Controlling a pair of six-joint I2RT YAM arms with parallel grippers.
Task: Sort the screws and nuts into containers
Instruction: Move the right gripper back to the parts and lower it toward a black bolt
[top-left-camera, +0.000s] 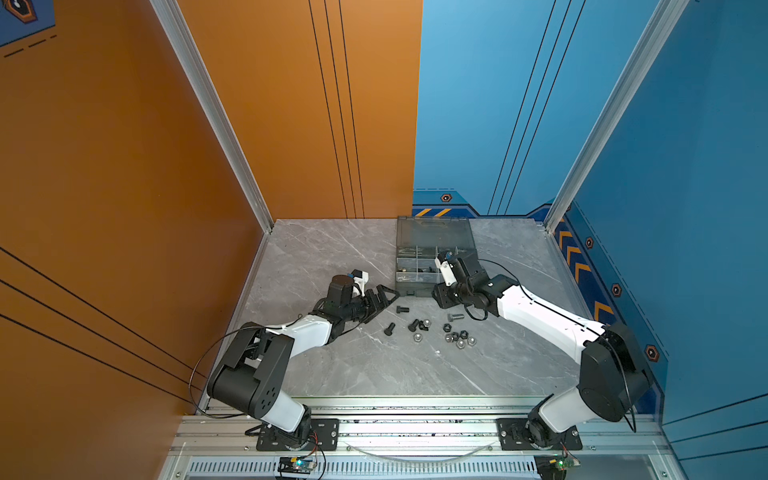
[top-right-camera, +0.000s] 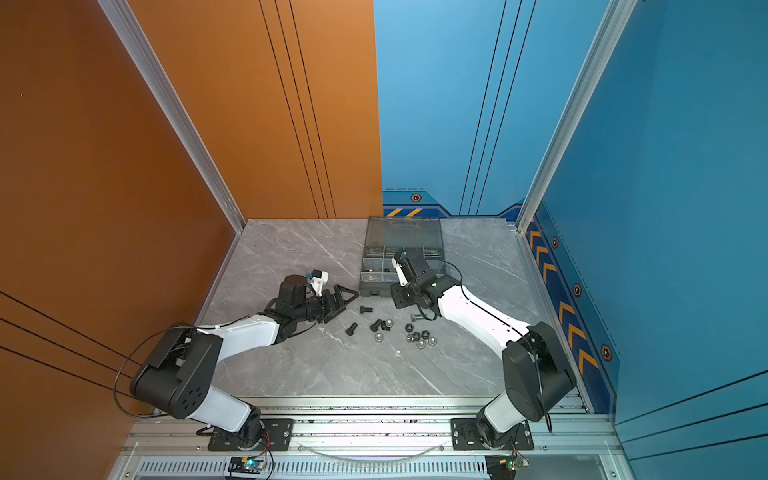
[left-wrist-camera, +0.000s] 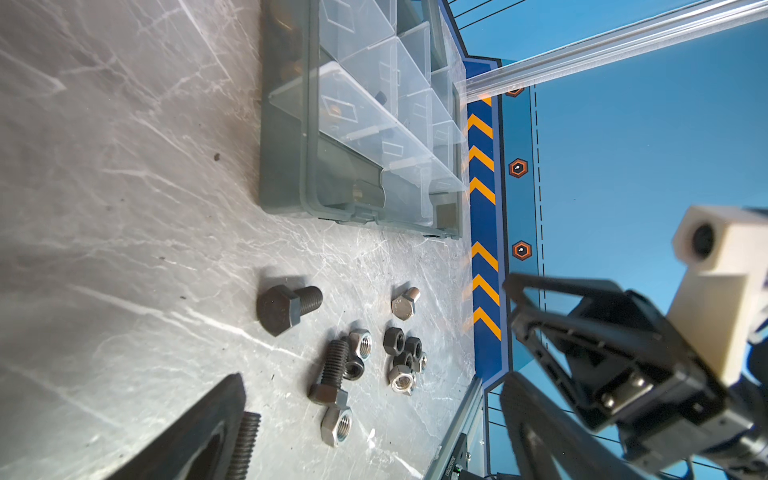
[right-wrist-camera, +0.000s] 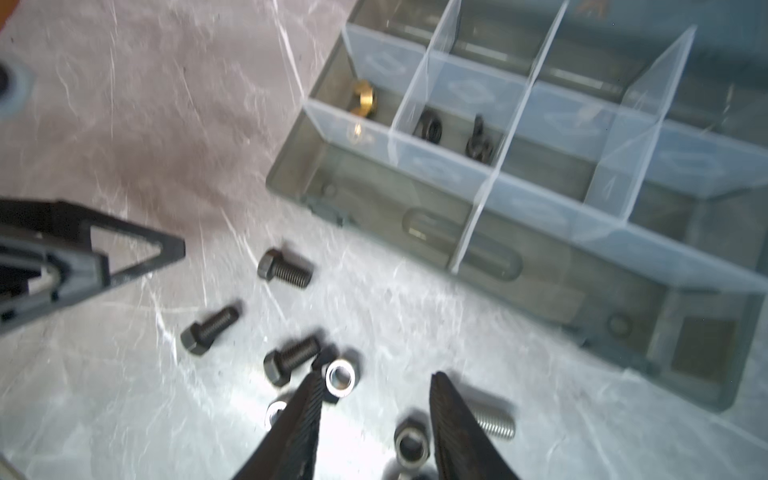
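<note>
The screws (right-wrist-camera: 284, 270) and nuts (right-wrist-camera: 340, 378) are lying loose on the surface (top-left-camera: 332, 374), clustered just in front of the containers (right-wrist-camera: 365, 195), where a brass nut (right-wrist-camera: 363, 97) is sitting in an end compartment. The right pincer (right-wrist-camera: 376, 378) is hovering released and empty over the cluster. Closing lower down is risking a nut and a neighbouring screw being caught together, or pieces being scattered. The left pincer (top-left-camera: 380, 304) is gaping empty nearby, so the arms may be crowding. Blur is smearing the right wrist view, and the far compartments' contents are staying unreadable.
</note>
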